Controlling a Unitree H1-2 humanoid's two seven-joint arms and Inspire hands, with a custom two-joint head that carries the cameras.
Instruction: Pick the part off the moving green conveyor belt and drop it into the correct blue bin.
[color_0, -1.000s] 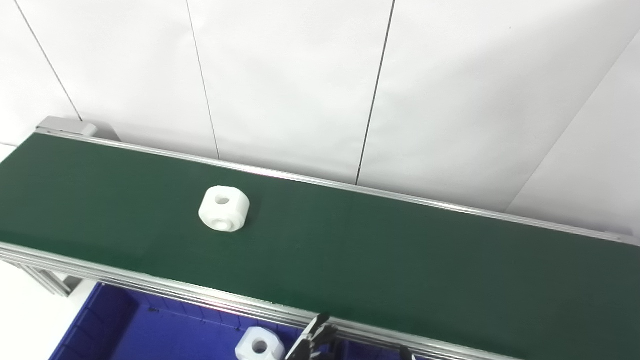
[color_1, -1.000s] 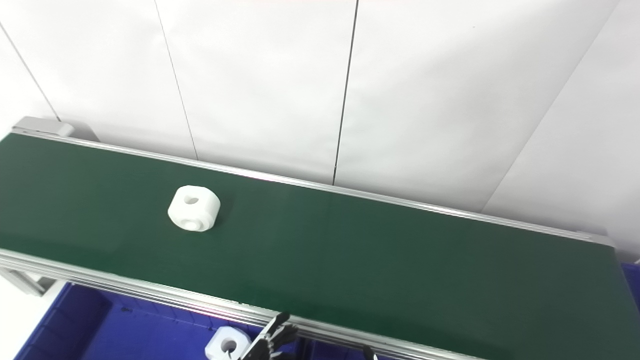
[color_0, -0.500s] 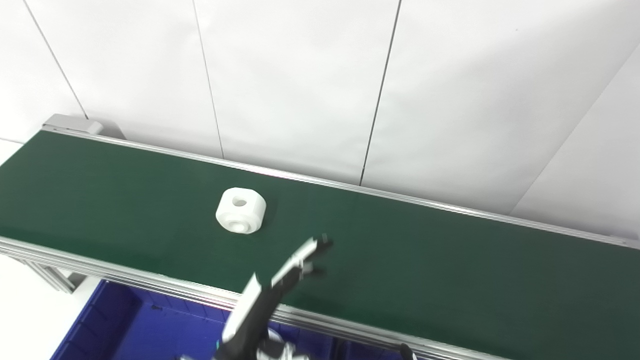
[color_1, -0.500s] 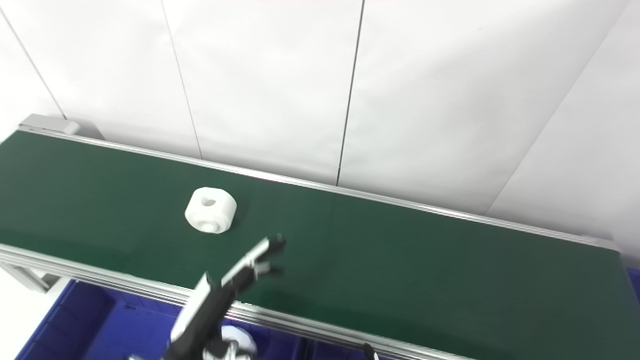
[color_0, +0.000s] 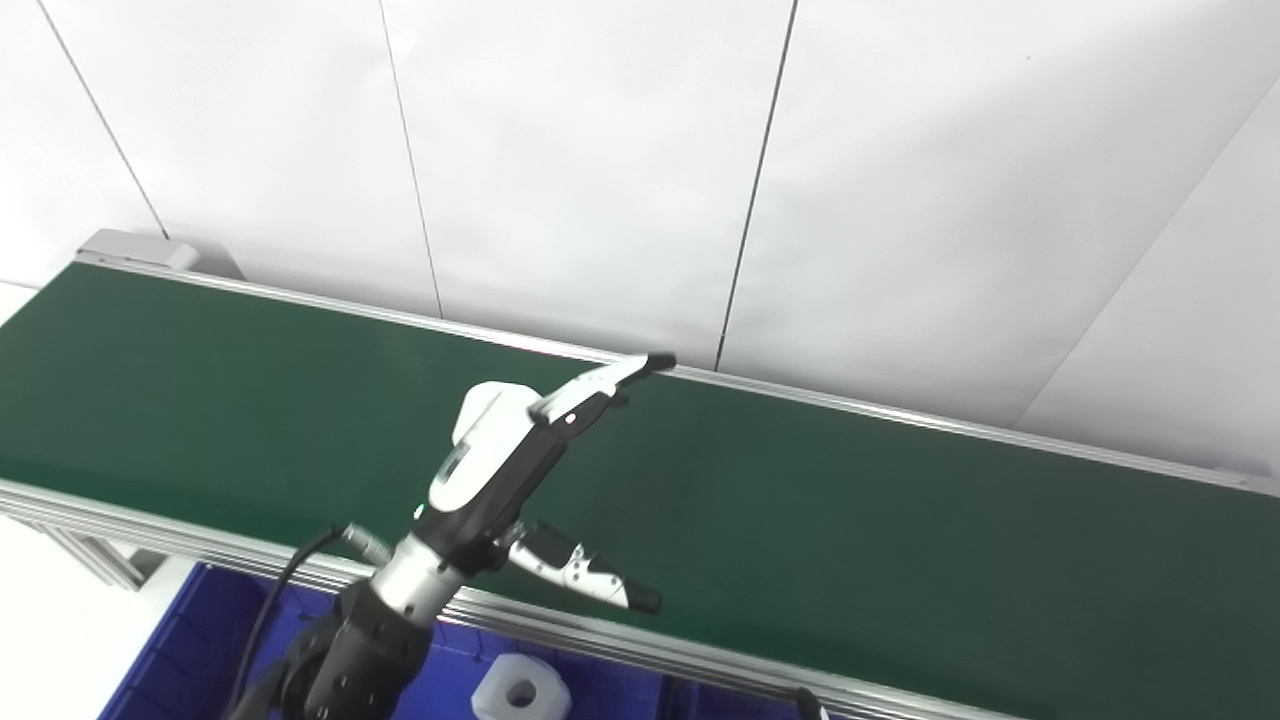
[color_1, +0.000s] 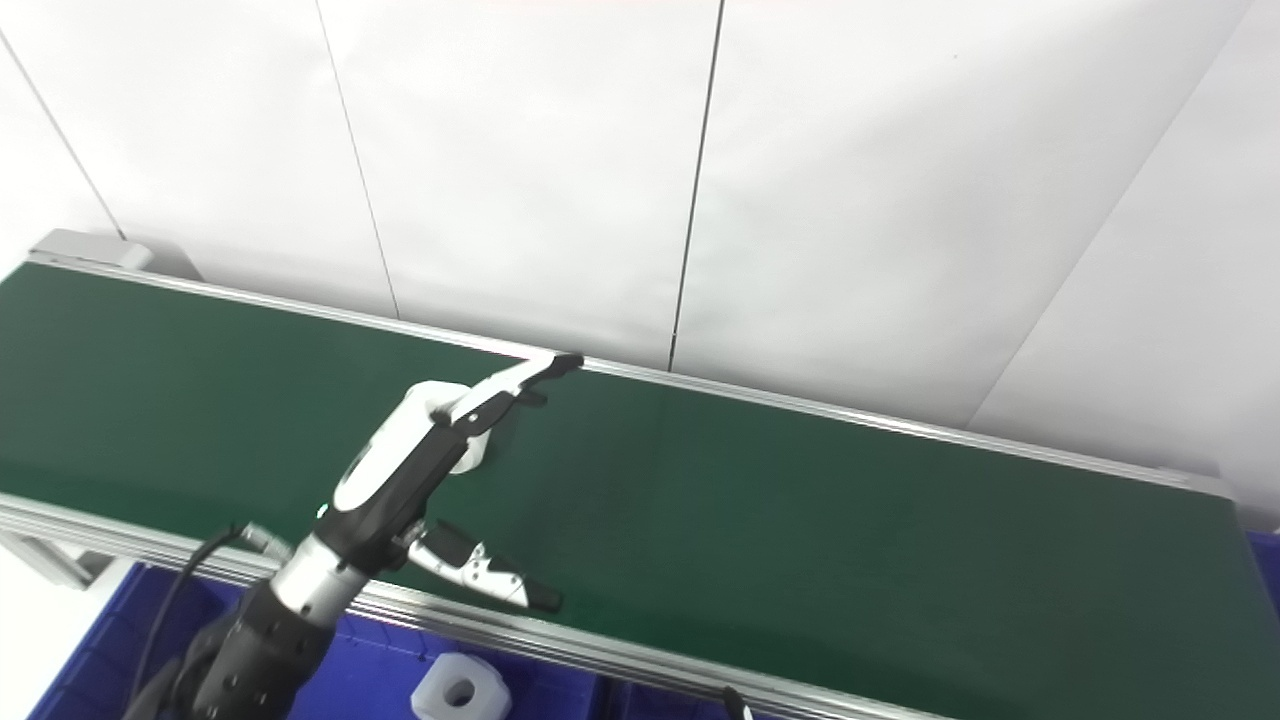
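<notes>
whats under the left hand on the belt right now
A white part sits on the green belt beneath the open left hand. Only its top and right edge show past the hand; the rest, its hole included, is covered.

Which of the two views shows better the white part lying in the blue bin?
The right eye view: the white part in the blue bin shows almost whole, with its hole. In the left eye view the picture's bottom edge cuts it lower down.

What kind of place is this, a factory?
Probably a small factory-style sorting station or test lab. A long green conveyor belt carries a white part, the robot's left hand reaches over it, and a blue bin below holds another white part.
</notes>
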